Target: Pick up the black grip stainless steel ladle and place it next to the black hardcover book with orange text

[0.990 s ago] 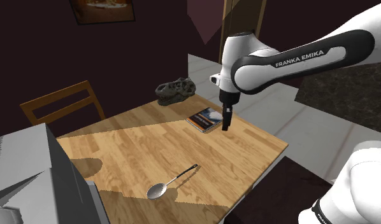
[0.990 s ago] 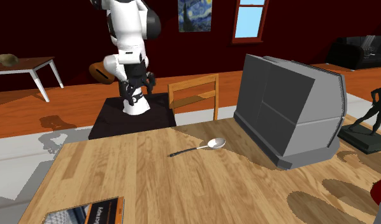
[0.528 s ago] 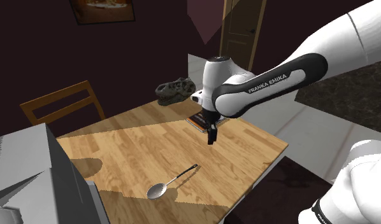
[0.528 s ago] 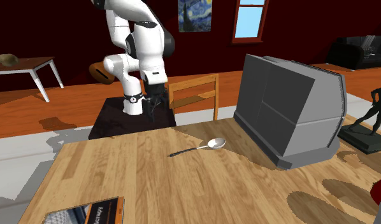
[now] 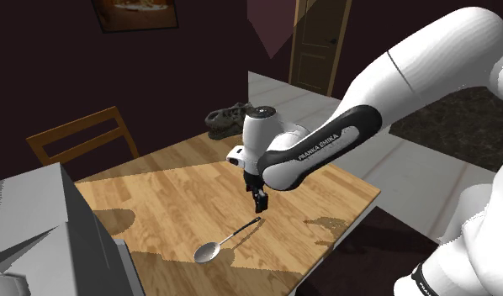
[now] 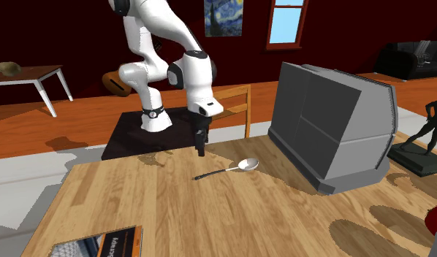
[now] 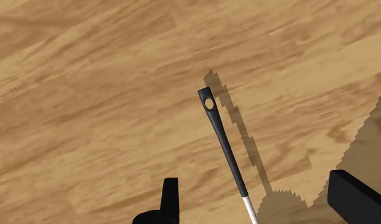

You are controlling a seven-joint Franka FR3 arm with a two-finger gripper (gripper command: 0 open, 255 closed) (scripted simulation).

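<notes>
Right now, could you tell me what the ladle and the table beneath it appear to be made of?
The ladle: its grip looks like matte black plastic or rubber, evenly dark with no shine; its bowl looks like polished metal, silvery with bright highlights. The table: seemingly light-brown wood with a smooth finish, going by grain streaks and plank seams; possibly veneer.

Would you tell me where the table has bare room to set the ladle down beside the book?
Wide bare wood lies between the book and the ladle, and on towards the grey box. Tightest is the strip between the ladle's bowl and that box.
</notes>
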